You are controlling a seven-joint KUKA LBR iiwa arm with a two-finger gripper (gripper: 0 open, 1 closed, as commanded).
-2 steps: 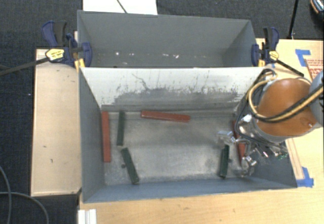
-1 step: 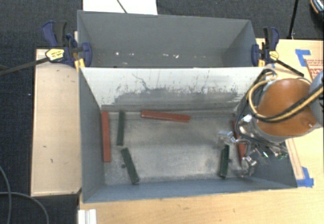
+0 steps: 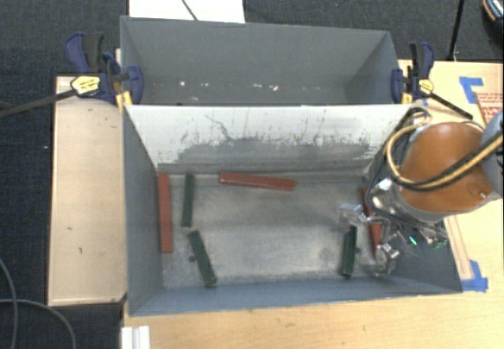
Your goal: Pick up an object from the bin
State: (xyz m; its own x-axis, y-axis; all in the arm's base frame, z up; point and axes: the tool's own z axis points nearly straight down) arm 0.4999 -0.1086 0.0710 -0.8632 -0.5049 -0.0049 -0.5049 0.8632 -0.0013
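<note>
My gripper (image 3: pixel 383 251) is low in the bin's front right corner, under the orange wrist cover. A dark green stick (image 3: pixel 347 253) lies just left of it, pointing front to back and close beside it. A bit of a red piece (image 3: pixel 376 234) shows right at the gripper, mostly hidden by it. I cannot make out whether it is held.
A red stick (image 3: pixel 257 180) lies along the back wall. Another red stick (image 3: pixel 164 213) and a green stick (image 3: pixel 187 199) lie by the left wall. One more green stick (image 3: pixel 201 258) lies at the front left. The arm covers the bin's right side.
</note>
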